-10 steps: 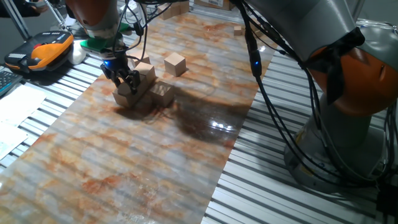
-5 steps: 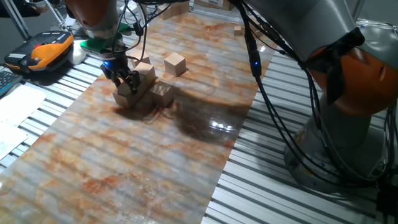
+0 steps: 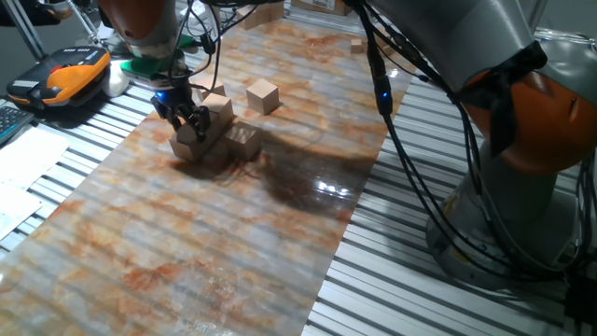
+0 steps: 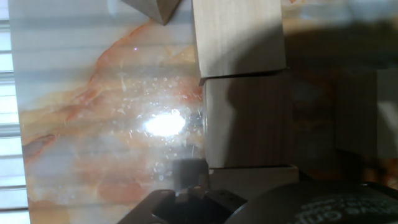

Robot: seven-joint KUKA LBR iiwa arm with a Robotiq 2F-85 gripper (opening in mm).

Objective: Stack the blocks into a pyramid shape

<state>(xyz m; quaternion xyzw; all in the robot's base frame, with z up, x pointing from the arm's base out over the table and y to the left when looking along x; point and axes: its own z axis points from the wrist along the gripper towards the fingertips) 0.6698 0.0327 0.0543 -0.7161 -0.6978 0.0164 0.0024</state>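
Observation:
Wooden blocks cluster at the marble mat's far left. My gripper (image 3: 188,121) reaches down over the cluster, one finger on each side of the left block (image 3: 189,140). No gap shows between the fingers and that block, and I cannot tell whether they clamp it. Another block (image 3: 220,105) stands just behind it and a third (image 3: 244,140) to its right. One block (image 3: 263,95) sits alone farther back. In the hand view, three blocks (image 4: 245,121) lie edge to edge in a row and a fourth block's corner (image 4: 152,9) shows at the top. The gripper body fills the bottom edge there.
The orange-veined marble mat (image 3: 205,243) lies on a slatted metal table. An orange and black device (image 3: 70,75) rests off the mat at the left. Small wooden pieces (image 3: 357,45) lie at the far end. The arm's base and black cables (image 3: 410,159) take up the right side.

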